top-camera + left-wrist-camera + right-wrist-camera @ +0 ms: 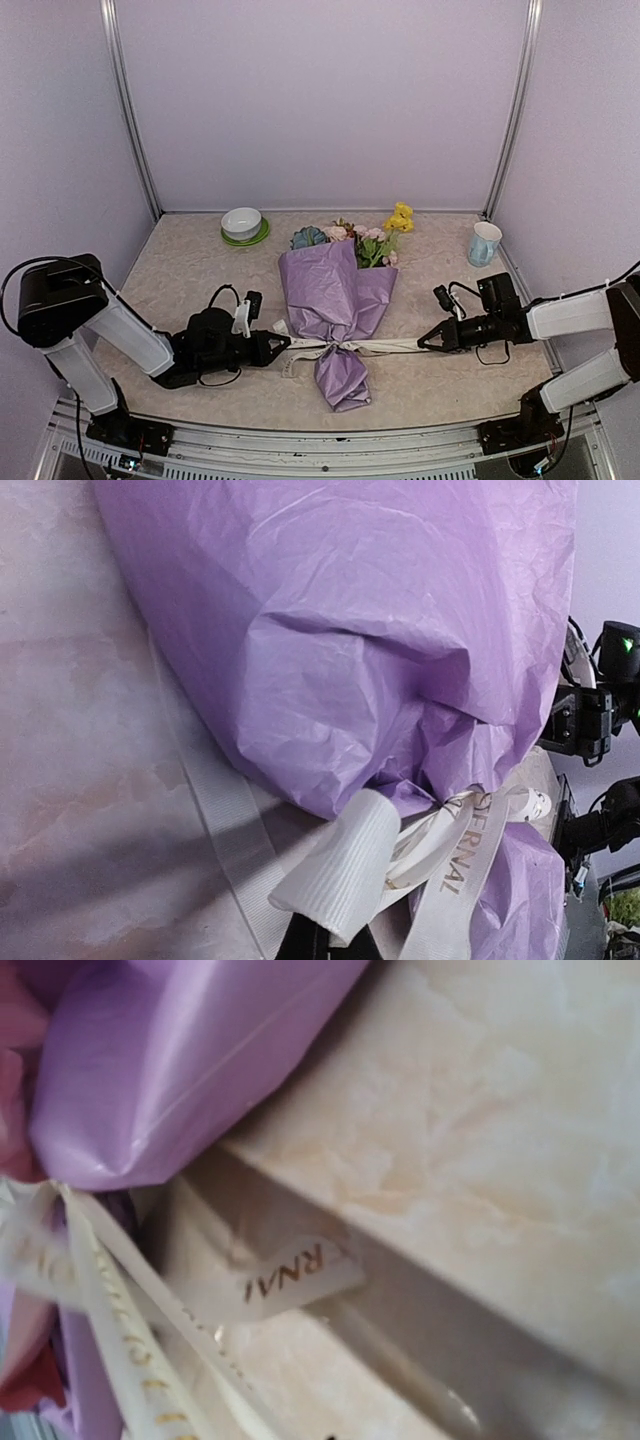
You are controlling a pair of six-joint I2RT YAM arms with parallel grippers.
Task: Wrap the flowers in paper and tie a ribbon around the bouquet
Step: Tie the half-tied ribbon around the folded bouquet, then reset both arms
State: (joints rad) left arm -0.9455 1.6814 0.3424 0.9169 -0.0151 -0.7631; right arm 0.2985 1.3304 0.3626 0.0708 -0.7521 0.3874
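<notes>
Bouquet point(335, 290): lies flat on the table point(200, 290), about midway between the two arms, its wide end toward the back wall and its narrow tail toward the near edge.
Paper point(325, 275): lilac and crinkled, rolled into a cone; it is squeezed to a waist low down and puffs out again into a small tail below that.
Flowers point(375, 240): blue, pink and yellow blooms with green leaves poke out of the wide end and rest on the table.
Ribbon point(390, 346): cream with dark lettering, it goes round the waist of the cone and bunches there. One length runs out straight to the left and one to the right, each ending at a gripper. A short loose end lies on the table just left of the tail.
Left gripper point(283, 343): low over the table, just left of the waist, jaws pressed together on the left length of ribbon.
Right gripper point(424, 344): low on the other side, farther from the cone, jaws pinching the right length.
Bowl point(242, 220): white, sitting on a green plate point(262, 237) at the back left, well apart from the bouquet.
Cup point(484, 243): upright at the back right.
</notes>
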